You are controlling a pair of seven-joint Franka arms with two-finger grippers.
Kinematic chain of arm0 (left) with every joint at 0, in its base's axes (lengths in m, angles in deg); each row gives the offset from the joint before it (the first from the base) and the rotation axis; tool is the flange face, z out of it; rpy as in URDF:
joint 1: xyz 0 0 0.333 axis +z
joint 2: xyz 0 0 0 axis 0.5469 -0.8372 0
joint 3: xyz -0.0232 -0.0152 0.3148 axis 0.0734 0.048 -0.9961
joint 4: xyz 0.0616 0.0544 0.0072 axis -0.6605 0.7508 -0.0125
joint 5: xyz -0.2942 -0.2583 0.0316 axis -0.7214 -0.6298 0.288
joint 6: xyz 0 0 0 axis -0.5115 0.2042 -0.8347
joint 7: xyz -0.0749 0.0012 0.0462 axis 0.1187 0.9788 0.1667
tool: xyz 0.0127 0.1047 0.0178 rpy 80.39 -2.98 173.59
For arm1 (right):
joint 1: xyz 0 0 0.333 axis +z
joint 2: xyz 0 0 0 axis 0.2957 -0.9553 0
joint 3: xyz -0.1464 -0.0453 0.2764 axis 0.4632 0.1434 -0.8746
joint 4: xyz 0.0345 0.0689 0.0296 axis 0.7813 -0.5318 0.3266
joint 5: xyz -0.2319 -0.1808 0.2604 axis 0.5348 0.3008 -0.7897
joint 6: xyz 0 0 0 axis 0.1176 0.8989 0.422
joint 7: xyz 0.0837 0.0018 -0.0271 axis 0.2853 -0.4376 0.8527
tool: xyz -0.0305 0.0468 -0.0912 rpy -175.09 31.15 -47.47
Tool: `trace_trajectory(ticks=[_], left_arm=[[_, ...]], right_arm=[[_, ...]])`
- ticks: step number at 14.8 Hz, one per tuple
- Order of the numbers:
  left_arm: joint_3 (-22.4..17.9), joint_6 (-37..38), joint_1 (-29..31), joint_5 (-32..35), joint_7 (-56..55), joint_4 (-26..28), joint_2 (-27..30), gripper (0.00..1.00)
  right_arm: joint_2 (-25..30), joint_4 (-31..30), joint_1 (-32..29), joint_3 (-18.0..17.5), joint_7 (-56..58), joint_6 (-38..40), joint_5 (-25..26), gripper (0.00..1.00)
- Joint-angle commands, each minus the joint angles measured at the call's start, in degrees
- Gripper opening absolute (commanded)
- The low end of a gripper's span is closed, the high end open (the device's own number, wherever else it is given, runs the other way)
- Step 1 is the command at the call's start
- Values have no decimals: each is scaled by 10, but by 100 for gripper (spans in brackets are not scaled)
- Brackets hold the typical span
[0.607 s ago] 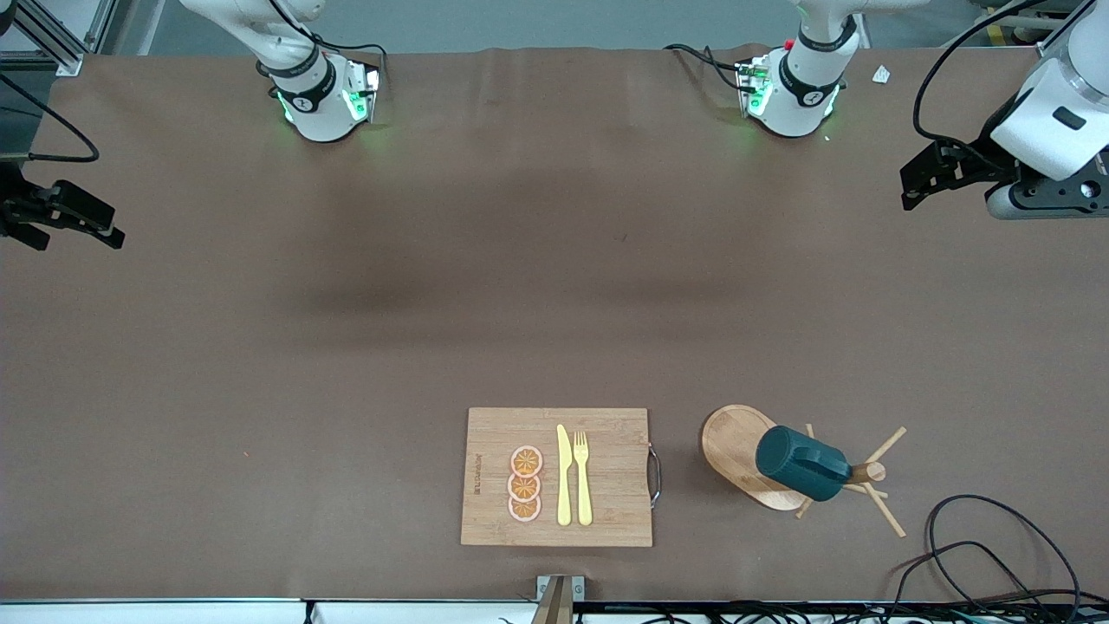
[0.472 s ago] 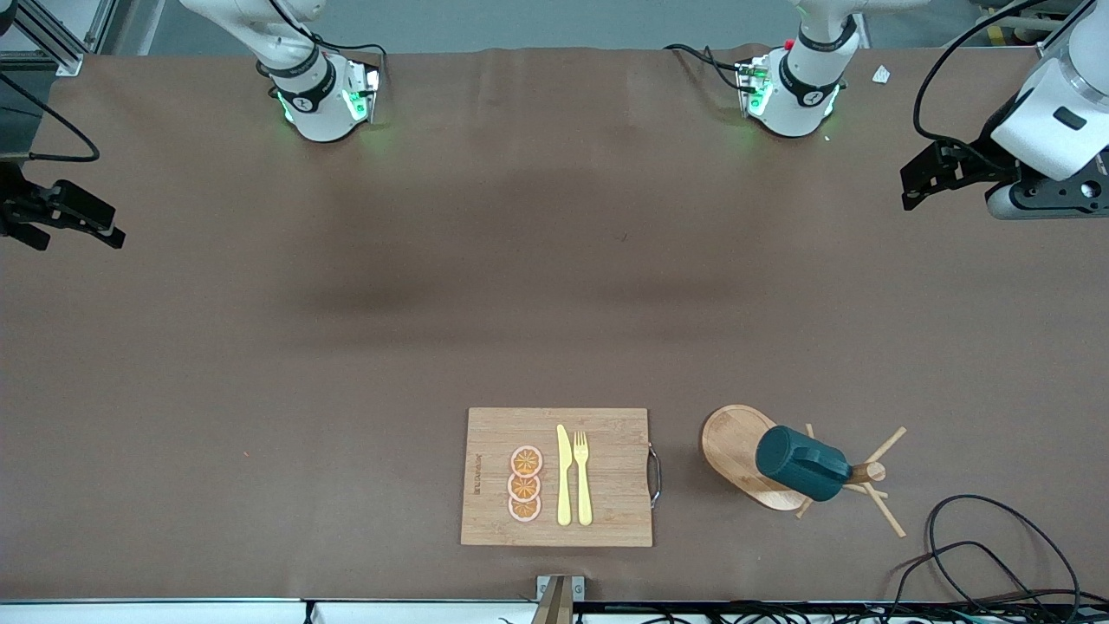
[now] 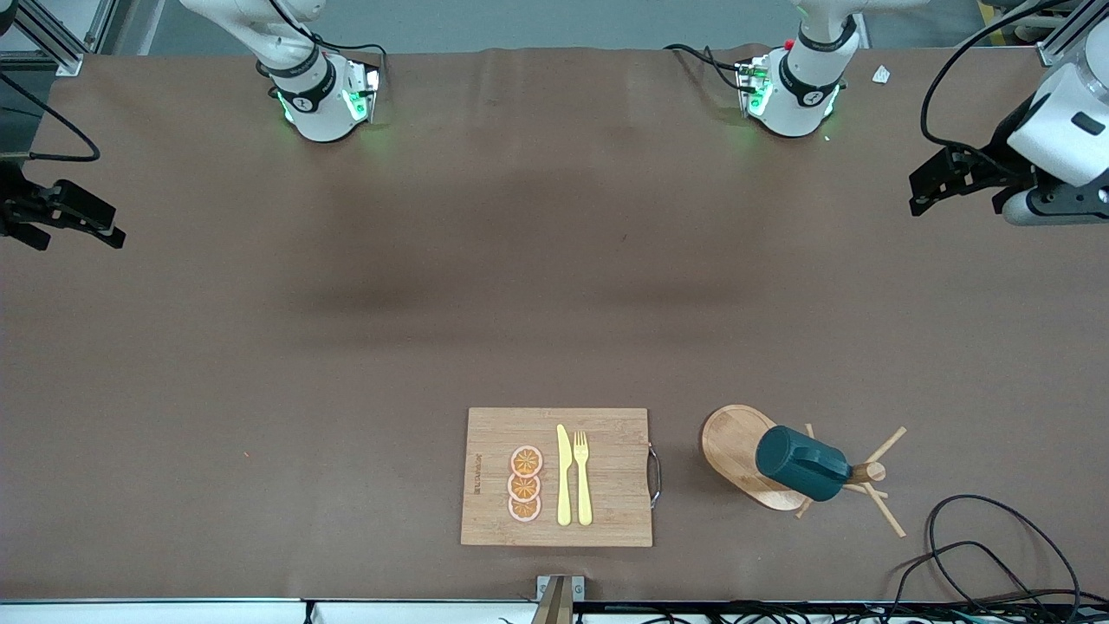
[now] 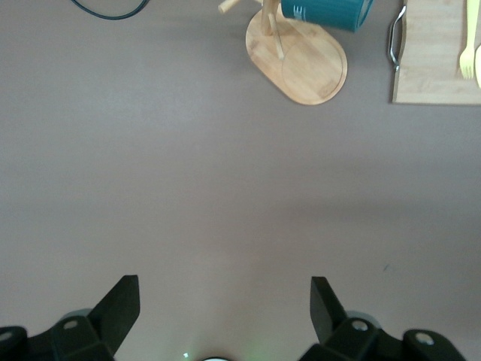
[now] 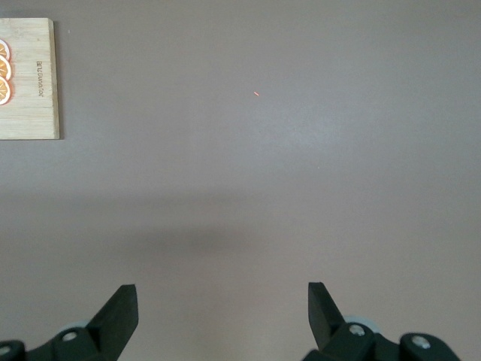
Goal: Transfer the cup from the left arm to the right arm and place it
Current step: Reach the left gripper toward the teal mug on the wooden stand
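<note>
The dark teal cup (image 3: 801, 464) hangs tilted on a peg of the wooden stand (image 3: 745, 455), near the front camera toward the left arm's end of the table. It also shows in the left wrist view (image 4: 327, 13). My left gripper (image 3: 920, 192) is open and empty, up over the table's left-arm end, well away from the cup; its own view shows it (image 4: 224, 289) over bare table. My right gripper (image 3: 82, 225) is open and empty over the right-arm end of the table, and its own view shows it (image 5: 222, 293) over bare table.
A wooden cutting board (image 3: 557, 477) with orange slices (image 3: 525, 484), a yellow knife (image 3: 564, 475) and fork (image 3: 582, 477) lies beside the stand. Black cables (image 3: 979, 546) coil near the front corner at the left arm's end.
My left gripper has shifted slightly toward the table's left-arm edge. The right arm and the cup have not moved.
</note>
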Motion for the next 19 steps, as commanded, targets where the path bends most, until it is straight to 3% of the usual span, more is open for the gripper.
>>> trace_trajectory(ticks=[1,8,11,13,19], left_arm=[[1,-14,-6,-23,-90,-69,-64,100],[1,-181,-7,-129,-306,-77,-151,100],[6,-270,-10,-143,-394,-77,-195,100],[9,-341,-9,-167,-426,-77,-229,100],[9,-428,-4,-203,-436,-87,-297,100]], right_arm=[[13,-2,-3,-2,6,0,-8,100],[13,-3,-3,-2,5,6,-8,100],[13,-3,-3,-2,4,5,-8,100],[13,-4,-3,-2,4,11,-8,100],[13,0,3,-1,1,11,-8,100]])
